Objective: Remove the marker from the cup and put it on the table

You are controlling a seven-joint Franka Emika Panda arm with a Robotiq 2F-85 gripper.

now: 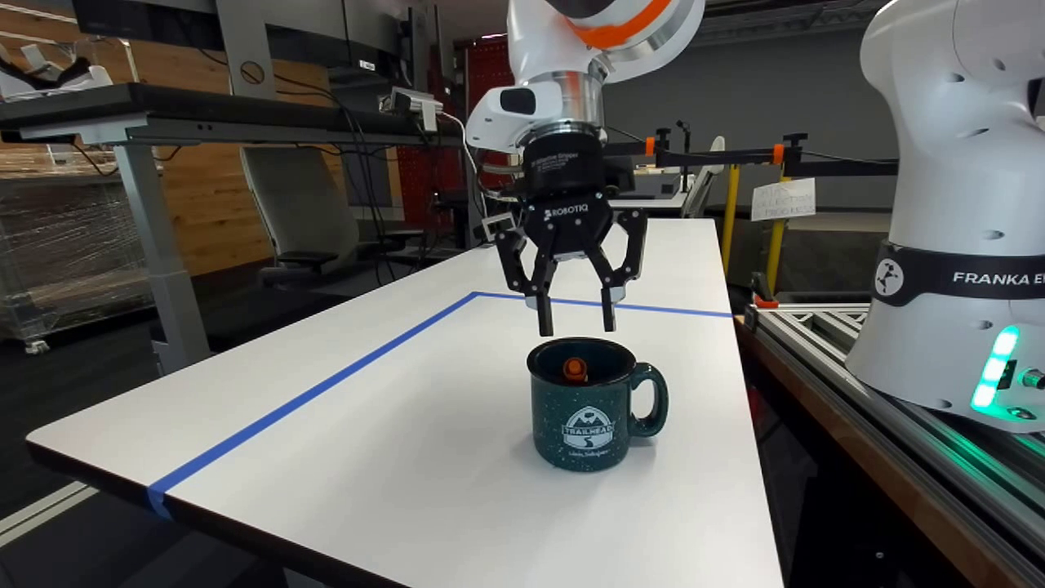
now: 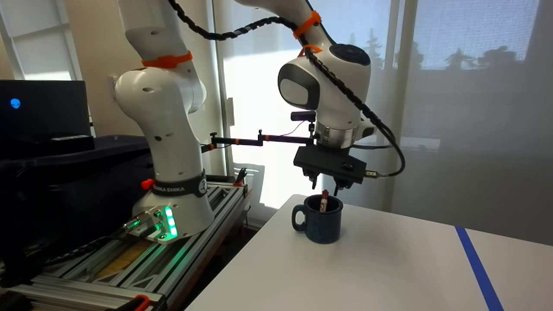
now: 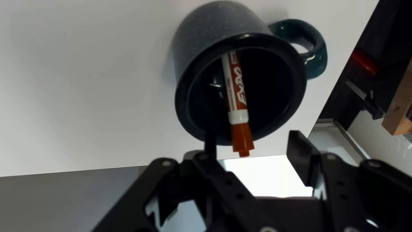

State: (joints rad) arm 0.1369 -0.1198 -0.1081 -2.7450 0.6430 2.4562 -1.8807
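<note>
ROBOTIQ hand (image 1: 577, 330) spread apart — above the TRAILHEAD cup (image 1: 578, 415) holding an EXPO marker (image 3: 237, 98).

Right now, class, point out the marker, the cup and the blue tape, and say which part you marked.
Marker (image 3: 236, 99), wrist view, on its barrel.
Cup (image 1: 587, 425), in an exterior view, on its printed logo.
Blue tape (image 2: 478, 268), in an exterior view, midway along the visible strip.

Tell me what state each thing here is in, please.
Mug: upright on the table.
Marker: in the mug, leaning, capped end up.
Gripper: open, holding nothing.
Base light: glowing green.
Laptop: open, logo lit blue.
Tape: stuck to the table.
</note>
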